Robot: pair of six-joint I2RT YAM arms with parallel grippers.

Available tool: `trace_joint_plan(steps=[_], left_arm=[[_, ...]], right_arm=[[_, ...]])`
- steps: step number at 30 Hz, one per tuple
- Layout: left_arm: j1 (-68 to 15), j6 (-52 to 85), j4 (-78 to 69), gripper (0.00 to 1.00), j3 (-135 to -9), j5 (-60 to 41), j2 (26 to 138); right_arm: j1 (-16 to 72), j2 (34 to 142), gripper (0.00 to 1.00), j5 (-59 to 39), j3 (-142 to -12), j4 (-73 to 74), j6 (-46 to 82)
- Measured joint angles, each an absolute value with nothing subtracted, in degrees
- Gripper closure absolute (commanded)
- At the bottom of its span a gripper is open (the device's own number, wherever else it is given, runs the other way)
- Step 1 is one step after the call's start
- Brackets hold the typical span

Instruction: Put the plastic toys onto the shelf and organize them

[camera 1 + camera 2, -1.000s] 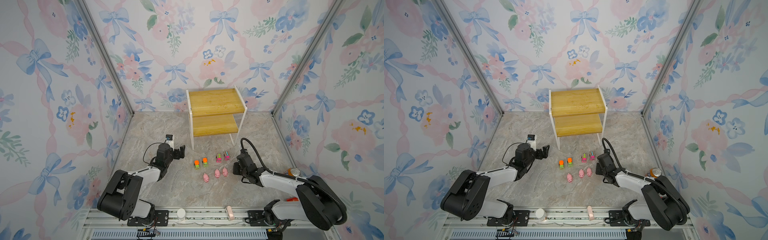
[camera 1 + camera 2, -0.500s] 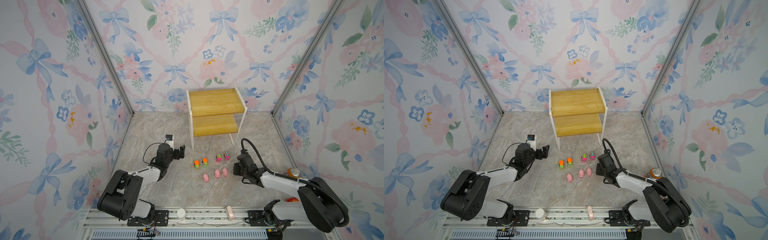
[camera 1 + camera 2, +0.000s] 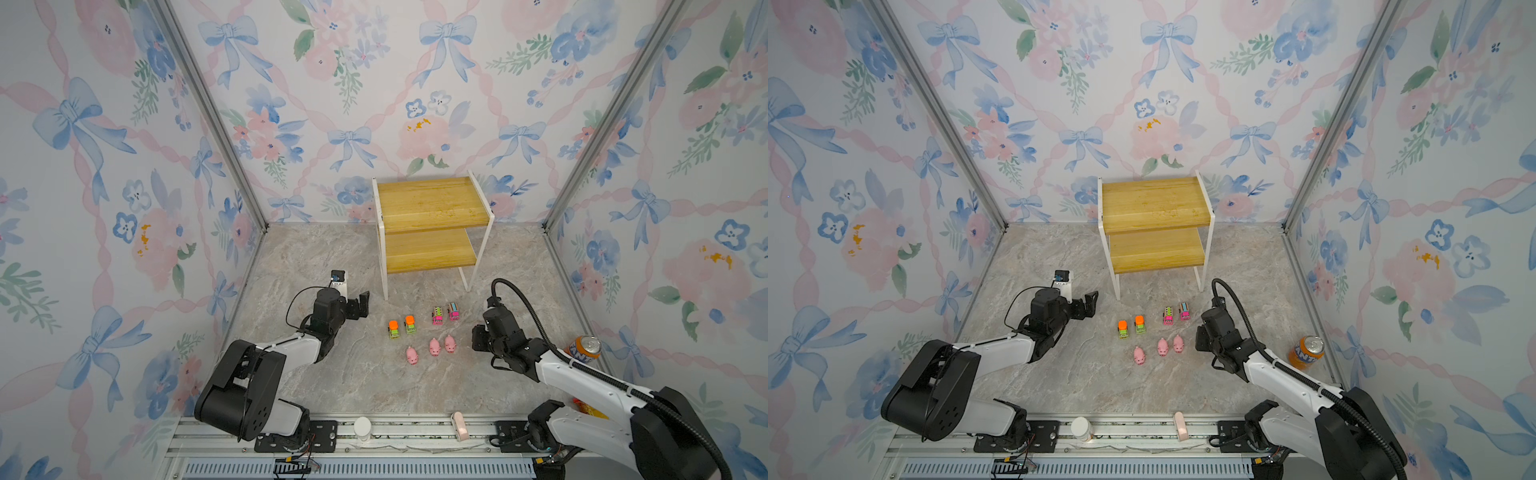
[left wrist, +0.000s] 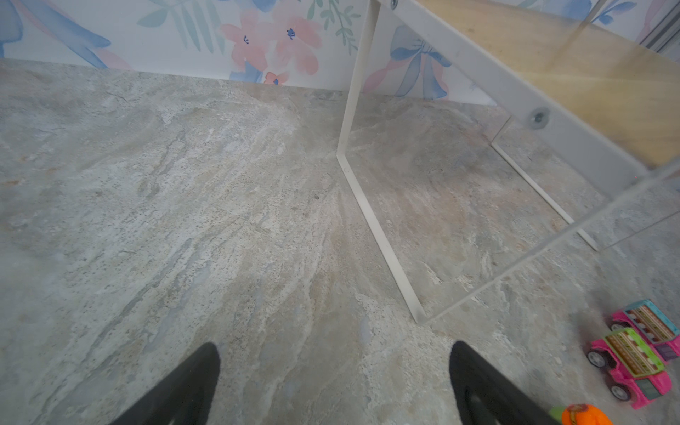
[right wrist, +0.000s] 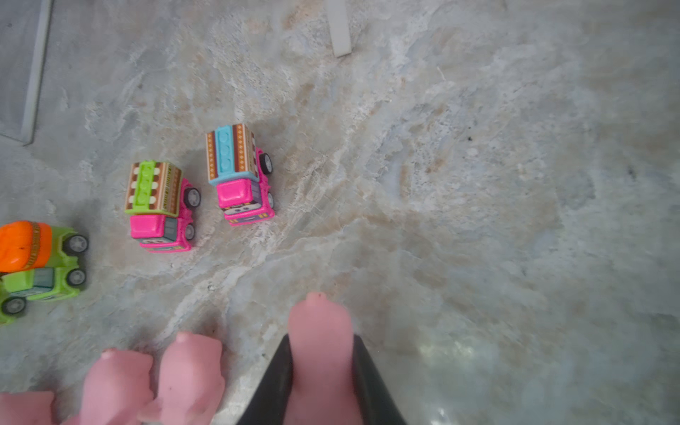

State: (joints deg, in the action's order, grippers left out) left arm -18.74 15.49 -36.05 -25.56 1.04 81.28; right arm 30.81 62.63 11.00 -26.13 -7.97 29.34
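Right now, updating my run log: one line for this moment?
right hand: shut on pig | left hand: open, empty | shelf: bare

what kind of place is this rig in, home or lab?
Likely a staged robot test cell, not a home: wallpapered walls on aluminium posts, left arm and right arm bolted to a front rail, small shelf on a marble-look tabletop.
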Motion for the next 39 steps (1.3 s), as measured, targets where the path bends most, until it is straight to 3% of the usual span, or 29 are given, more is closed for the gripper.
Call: trace_joint_plan(steps=[12,21,39], left_arm=[[-18.74,15.49,-36.05,0.02,-25.56,1.02,81.28],[-18.74,15.46,-36.05,0.02,-25.56,1.04,81.28],[-18.74,15.22,-36.05,0.02,-25.23,1.04,80.68]], right_arm=[[29.41,61.69,0.73,6.98,-39.86,-11.84,21.50],[26.17,67.75,0.74,2.92,-48.80,-11.60,16.95],[26.79,71.02,0.74,3.27,-50.30,-2.87,14.02]])
